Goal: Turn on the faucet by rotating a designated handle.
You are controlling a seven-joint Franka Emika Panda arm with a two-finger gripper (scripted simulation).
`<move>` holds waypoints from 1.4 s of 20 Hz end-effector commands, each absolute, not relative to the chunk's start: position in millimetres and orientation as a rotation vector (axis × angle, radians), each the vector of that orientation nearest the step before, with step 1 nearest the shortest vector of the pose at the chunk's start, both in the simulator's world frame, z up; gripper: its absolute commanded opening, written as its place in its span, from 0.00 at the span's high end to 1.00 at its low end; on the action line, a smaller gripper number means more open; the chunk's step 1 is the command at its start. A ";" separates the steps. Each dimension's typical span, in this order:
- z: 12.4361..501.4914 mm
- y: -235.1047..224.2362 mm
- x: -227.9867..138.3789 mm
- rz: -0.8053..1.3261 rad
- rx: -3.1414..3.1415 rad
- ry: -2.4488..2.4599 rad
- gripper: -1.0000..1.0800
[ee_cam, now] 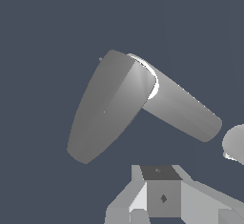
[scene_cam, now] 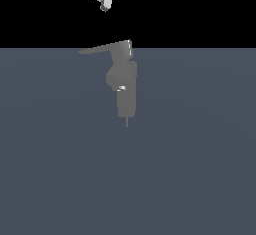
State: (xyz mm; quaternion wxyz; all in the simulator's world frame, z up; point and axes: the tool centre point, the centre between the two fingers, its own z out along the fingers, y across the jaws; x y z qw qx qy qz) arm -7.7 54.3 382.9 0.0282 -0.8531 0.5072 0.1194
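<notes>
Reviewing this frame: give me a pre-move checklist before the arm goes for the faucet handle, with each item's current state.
1. Thin flat grey tapering handle in view, unobstructed: ok.
2. White robot gripper clear of the small dark-grey blocky faucet: ok, it hangs above, apart.
3. Gripper holds nothing: ok.
4. Jaws open enough for the handle: cannot tell.
5. Gripper lined up over the handle: roughly, by the exterior view; depth cannot tell.
6. Handle touched yet: not ok, no contact.

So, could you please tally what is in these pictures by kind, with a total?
Faucet: 1
Handle on its top: 1
Robot gripper above them, apart: 1
Total: 3
</notes>
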 end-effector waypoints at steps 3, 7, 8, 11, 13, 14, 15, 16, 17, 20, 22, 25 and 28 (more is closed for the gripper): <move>361.0 66.2 14.6 0.374 -2.565 1.738 1.00; 340.5 77.4 32.8 0.366 -2.502 1.886 1.00; 335.3 80.4 37.2 0.363 -2.486 1.923 1.00; 319.3 89.6 49.6 0.347 -2.435 2.031 1.00; 308.8 95.8 57.2 0.332 -2.402 2.099 1.00; 303.9 98.7 60.6 0.325 -2.386 2.130 1.00; 299.3 101.6 63.7 0.317 -2.371 2.159 1.00; 294.9 104.3 66.6 0.309 -2.356 2.186 1.00; 290.8 106.8 69.2 0.301 -2.343 2.210 1.00; 280.1 113.6 75.8 0.279 -2.307 2.274 1.00; 274.4 117.3 79.1 0.266 -2.287 2.306 1.00; 267.9 121.6 82.8 0.251 -2.265 2.343 1.00; 264.0 124.2 84.9 0.241 -2.252 2.364 1.00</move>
